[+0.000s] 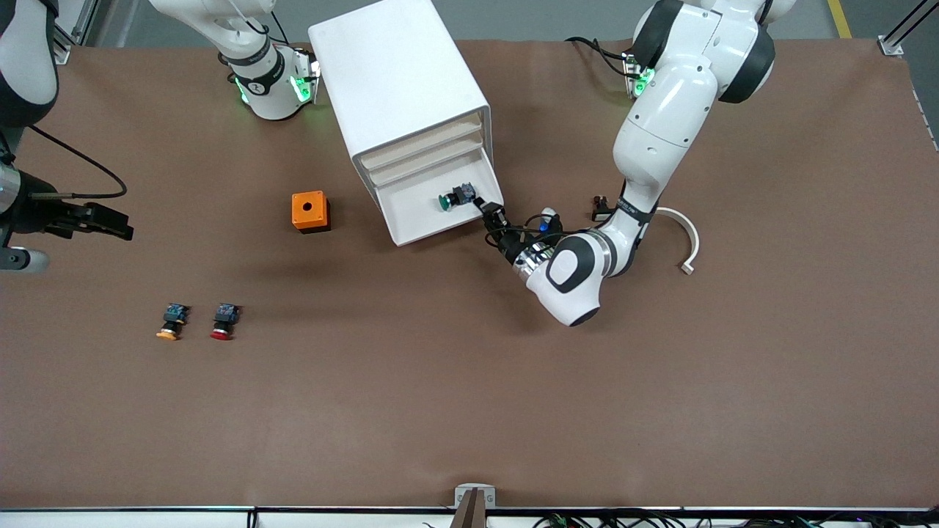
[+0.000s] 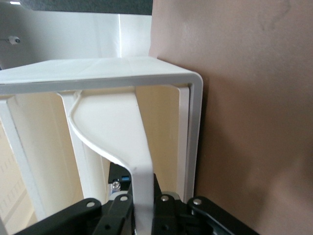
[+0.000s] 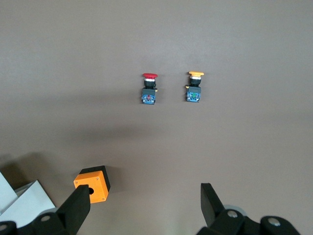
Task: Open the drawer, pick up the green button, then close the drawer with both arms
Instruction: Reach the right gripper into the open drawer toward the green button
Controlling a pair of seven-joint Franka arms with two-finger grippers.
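The white cabinet (image 1: 400, 88) stands at the back of the table, and its lowest drawer (image 1: 418, 224) is pulled out. The green-capped button (image 1: 447, 201) lies on its side in the open drawer. My left gripper (image 1: 490, 217) is at the drawer's front, on the left arm's side. In the left wrist view my left gripper (image 2: 143, 208) is shut on the drawer's thin white handle (image 2: 139, 161). My right gripper (image 1: 121, 226) hangs open and empty over the table at the right arm's end; it also shows in the right wrist view (image 3: 144, 208).
An orange box (image 1: 309, 211) with a round hole sits beside the drawer, toward the right arm's end. A yellow-capped button (image 1: 171, 323) and a red-capped button (image 1: 224, 321) lie nearer the front camera. A white curved piece (image 1: 686, 242) lies by the left arm.
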